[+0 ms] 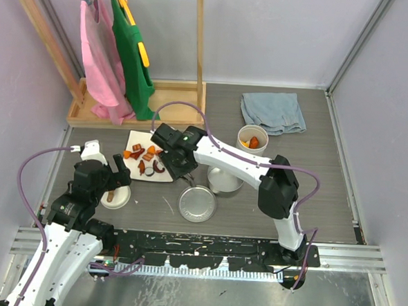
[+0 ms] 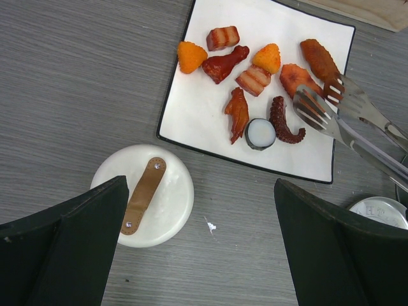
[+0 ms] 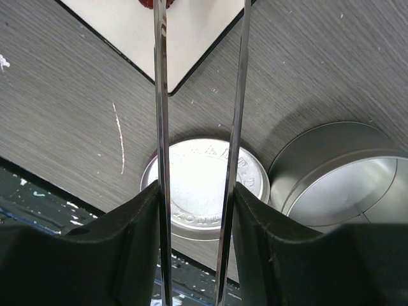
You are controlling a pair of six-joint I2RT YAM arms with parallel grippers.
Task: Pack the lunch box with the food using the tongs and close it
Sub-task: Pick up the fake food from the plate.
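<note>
My right gripper (image 3: pixel 196 210) is shut on the grey metal tongs (image 3: pixel 162 115), one arm against each finger. The tongs' tips (image 2: pixel 319 105) hover slightly apart over the right side of the white square plate (image 2: pixel 204 108), by an orange piece and a dark red tentacle. The food (image 2: pixel 255 70) lies scattered on the plate; orange pieces also sit in the white tub (image 1: pixel 253 139). The steel tin (image 3: pixel 344 182) stands empty beside its flat lid (image 3: pixel 204 185). My left gripper (image 2: pixel 201 242) is open above the table, next to the white lid with the brown handle (image 2: pixel 143 203).
A wooden rack (image 1: pixel 144 108) with a pink and a green apron stands at the back left. A blue cloth (image 1: pixel 274 112) lies at the back right. A black rail (image 1: pixel 205 250) runs along the table's near edge.
</note>
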